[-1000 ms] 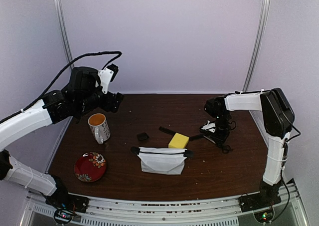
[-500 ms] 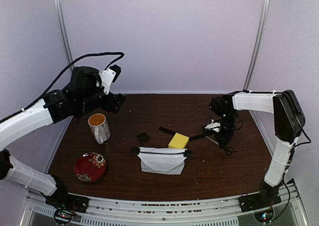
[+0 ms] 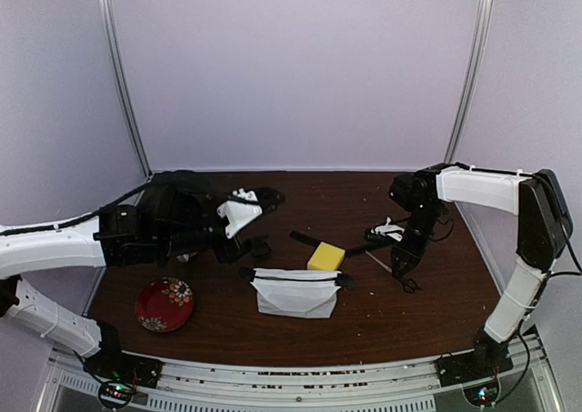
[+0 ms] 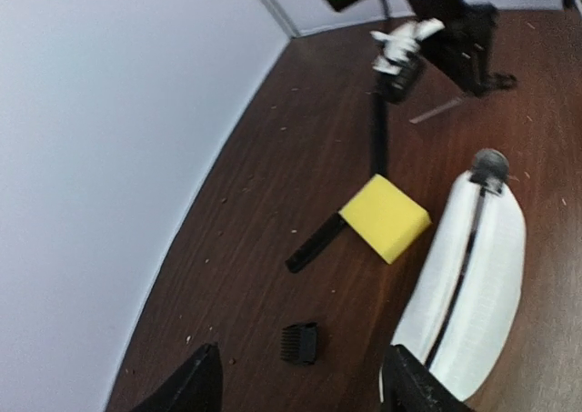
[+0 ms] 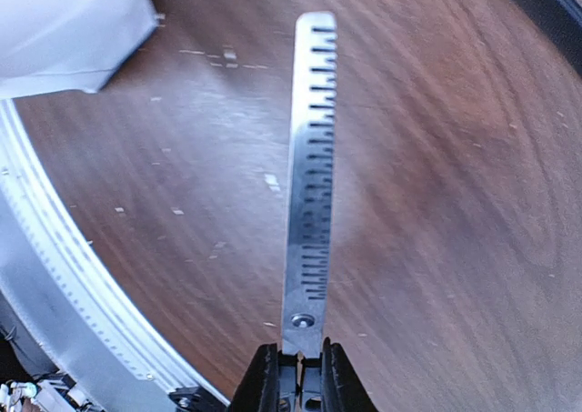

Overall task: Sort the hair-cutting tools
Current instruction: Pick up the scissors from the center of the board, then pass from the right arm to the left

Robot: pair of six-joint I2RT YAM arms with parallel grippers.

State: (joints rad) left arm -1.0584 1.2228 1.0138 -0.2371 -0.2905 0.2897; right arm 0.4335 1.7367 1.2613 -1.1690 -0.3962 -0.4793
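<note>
Tabletop (image 3: 427,312) of dark, glossy wood grain carries everything, and the sorting looks to be midway, with pieces scattered across the middle. White pouch (image 3: 296,294), soft and creased with a black zipper, lies toward the front. Just behind it sits the yellow sponge block (image 4: 386,216), matte and square-edged, overlapping one end of a slim black comb (image 4: 309,248). Right gripper (image 5: 300,380) is clamped on the pivot of the scissors (image 5: 309,157), flat bright steel with a toothed blade, low over the wood right of the pouch. I judge they next need carrying to their group. Left gripper (image 3: 259,201) stands wide apart and empty, aimed past the small black square piece (image 4: 298,342), which is ribbed. It needs to go on to the right gripper and take the scissors.
</note>
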